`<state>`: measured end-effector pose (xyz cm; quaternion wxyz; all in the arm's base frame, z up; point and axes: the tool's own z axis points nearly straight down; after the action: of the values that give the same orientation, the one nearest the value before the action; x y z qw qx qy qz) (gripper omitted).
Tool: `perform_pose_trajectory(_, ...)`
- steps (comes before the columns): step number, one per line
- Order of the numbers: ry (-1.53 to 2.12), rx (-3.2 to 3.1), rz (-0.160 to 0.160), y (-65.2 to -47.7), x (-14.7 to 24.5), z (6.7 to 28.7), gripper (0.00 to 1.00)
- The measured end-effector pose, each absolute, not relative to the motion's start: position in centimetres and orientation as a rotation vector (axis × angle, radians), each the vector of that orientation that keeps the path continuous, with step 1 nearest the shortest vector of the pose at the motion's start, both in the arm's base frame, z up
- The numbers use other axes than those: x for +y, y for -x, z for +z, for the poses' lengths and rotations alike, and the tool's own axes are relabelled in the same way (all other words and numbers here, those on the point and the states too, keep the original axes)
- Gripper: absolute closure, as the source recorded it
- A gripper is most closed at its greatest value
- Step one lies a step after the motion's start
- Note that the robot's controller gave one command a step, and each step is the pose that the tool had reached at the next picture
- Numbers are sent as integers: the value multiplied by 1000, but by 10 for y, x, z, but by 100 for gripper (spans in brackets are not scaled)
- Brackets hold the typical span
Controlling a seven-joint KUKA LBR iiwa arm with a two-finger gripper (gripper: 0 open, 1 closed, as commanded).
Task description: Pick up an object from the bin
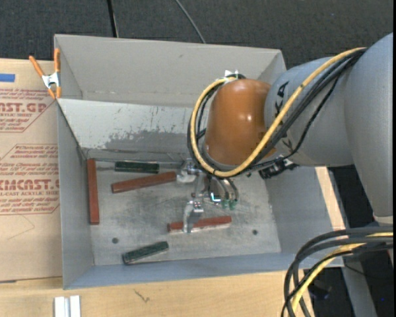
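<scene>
You count 3 red-brown sticks [143,182], 2 dark green sticks [145,251] | tool [193,216] over left end of the flat red-brown stick [210,224], lower middle of frame | grip: you cannot tell

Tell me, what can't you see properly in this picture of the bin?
1. Camera view: whether the gripper touches the short reddish-brown flat stick lying under it on the floor. The gripper itself covers the spot where they would meet.
2. Camera view: the back right floor and right wall of the grey metal bin, hidden by the arm and its orange cover.
</scene>
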<state>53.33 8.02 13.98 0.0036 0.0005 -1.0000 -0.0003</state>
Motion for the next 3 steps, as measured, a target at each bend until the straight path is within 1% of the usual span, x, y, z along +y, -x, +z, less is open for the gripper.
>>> perform_pose_trajectory(1, -1, -3142, -2, -535, 80, 144, 0)
perform_pose_trajectory(2, -54, -3156, -3, -501, 53, 76, 100)
perform_pose_trajectory(3, -54, -3156, -4, -501, 53, 76, 100)
